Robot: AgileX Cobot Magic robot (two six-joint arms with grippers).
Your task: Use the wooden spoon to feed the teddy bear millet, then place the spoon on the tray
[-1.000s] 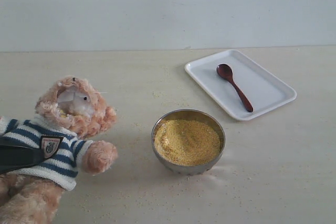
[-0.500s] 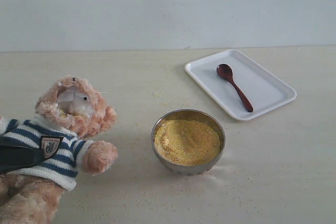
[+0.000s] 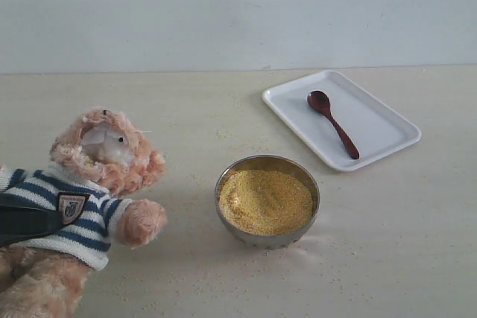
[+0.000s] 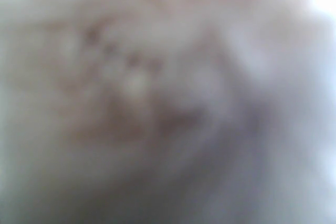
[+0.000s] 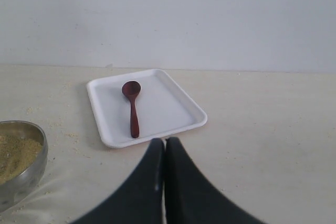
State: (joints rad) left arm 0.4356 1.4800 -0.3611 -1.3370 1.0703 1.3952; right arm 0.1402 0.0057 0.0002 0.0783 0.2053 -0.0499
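Observation:
The teddy bear (image 3: 104, 156) leans at the left edge in the exterior view, muzzle up, with grains on its fur. A dark finger (image 3: 30, 223) of my left gripper lies across its striped sweater, and the left wrist view holds only blurred plush (image 4: 131, 82), so the gripper is closed on the bear's body. The wooden spoon (image 3: 333, 123) (image 5: 132, 109) lies on the white tray (image 3: 384, 138) (image 5: 170, 106), bowl end away from me. Millet (image 3: 264, 200) (image 5: 13, 156) fills the steel bowl (image 3: 267, 240). My right gripper (image 5: 165, 142) is shut and empty, held high above the table, well back from the tray.
Loose millet grains are scattered on the pale tabletop around the steel bowl (image 5: 29, 177) and towards the tray. A plain light wall runs along the table's far edge.

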